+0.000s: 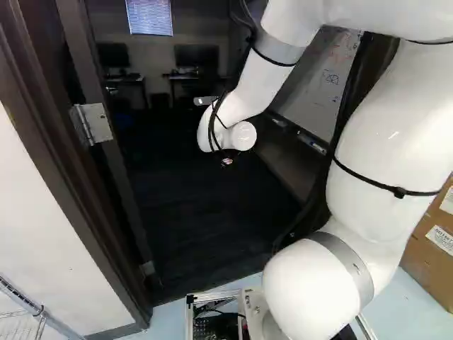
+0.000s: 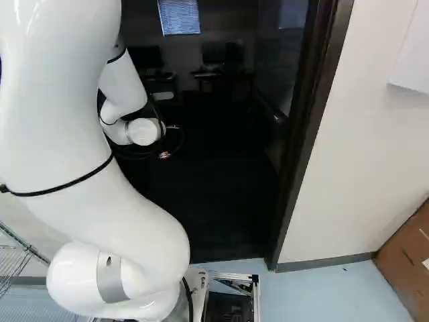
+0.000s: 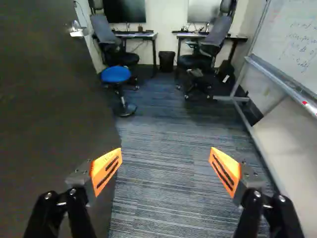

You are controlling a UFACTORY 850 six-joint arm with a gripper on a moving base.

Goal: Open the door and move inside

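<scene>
At left we see our white arm (image 2: 74,134); window blinds (image 2: 179,17) show beyond the dark doorframe (image 2: 307,121), a cardboard box (image 2: 405,261) at right.

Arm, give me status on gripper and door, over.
Gripper open, empty. Door standing open beside it. Blue stool farther ahead, toward door side.

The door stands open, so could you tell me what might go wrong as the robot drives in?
The open gripper might knock the door, which seems close beside one finger. The base could clip the door frame if it drives in askew. Farther in, the blue stool or whiteboard stand might get bumped.
</scene>
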